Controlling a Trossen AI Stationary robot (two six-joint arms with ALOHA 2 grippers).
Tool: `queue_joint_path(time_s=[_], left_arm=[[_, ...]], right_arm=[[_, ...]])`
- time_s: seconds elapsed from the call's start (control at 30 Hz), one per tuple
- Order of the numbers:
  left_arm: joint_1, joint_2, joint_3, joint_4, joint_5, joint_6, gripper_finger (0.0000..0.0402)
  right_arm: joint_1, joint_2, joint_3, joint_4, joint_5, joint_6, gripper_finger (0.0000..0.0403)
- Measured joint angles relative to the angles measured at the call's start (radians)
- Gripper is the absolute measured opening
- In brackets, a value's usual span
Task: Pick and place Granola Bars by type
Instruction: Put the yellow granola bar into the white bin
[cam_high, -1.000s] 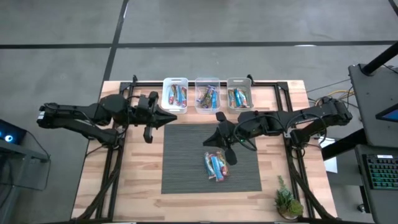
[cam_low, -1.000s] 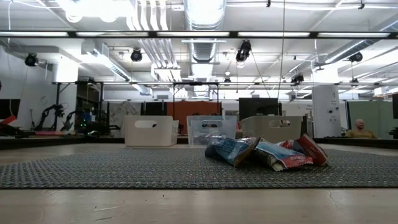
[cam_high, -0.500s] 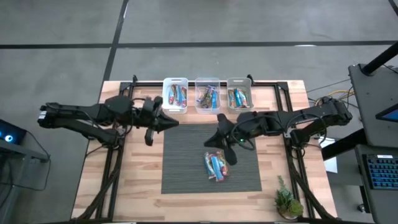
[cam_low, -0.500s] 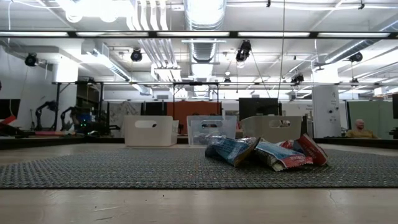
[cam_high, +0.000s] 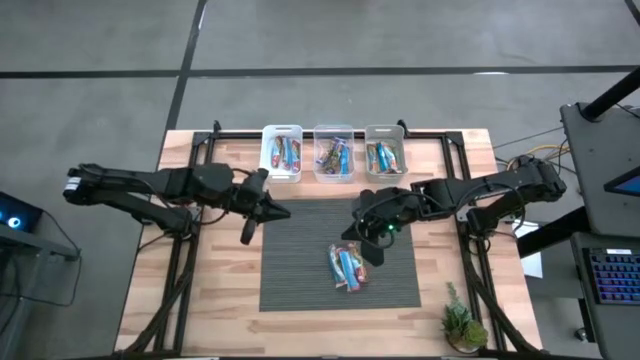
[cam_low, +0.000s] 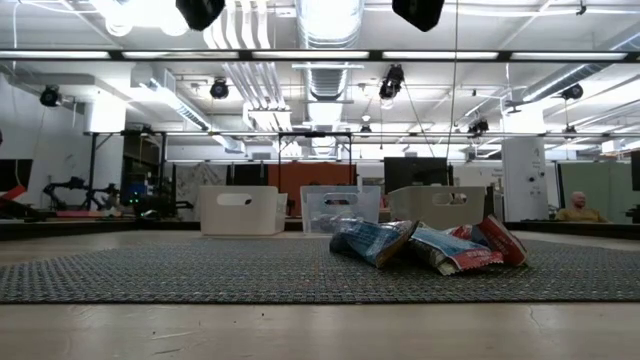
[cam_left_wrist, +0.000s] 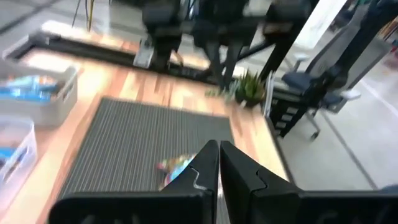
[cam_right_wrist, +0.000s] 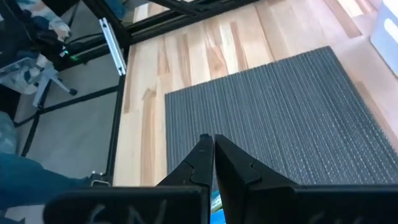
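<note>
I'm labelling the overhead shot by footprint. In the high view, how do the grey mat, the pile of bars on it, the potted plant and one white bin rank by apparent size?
1. Grey mat, by far the largest.
2. White bin.
3. Pile of bars and potted plant: these look alike, so I won't rank them.

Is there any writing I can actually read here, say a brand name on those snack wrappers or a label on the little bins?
No text can be read in any view.
Granola bars on the mat: printed wrappers, print too blurred to read.
Granola bars in the three bins: too small to read.
Bins themselves: no label visible.
Keyboard at the table's side: keys too small to read.
</note>
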Motion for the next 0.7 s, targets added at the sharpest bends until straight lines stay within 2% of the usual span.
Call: queue_joint_path(time_s=[0.23, 0.37, 0.53, 0.7], left_arm=[[0.000, 0.031, 0.000, -0.084, 0.000, 0.056, 0.0000], [-0.001, 0.056, 0.000, -0.087, 0.000, 0.052, 0.0000], [-0.001, 0.083, 0.000, -0.087, -0.013, 0.043, 0.0000], [0.000, 0.084, 0.000, -0.095, -0.028, 0.043, 0.0000]], right_arm=[[0.001, 0.007, 0.000, 0.021, 0.002, -0.017, 0.0009], [0.000, 0.032, 0.000, -0.014, 0.002, 0.085, 0.0009], [0.001, 0.092, 0.000, -0.138, 0.006, 0.200, 0.0010], [0.001, 0.154, 0.000, -0.250, -0.006, 0.348, 0.0039]])
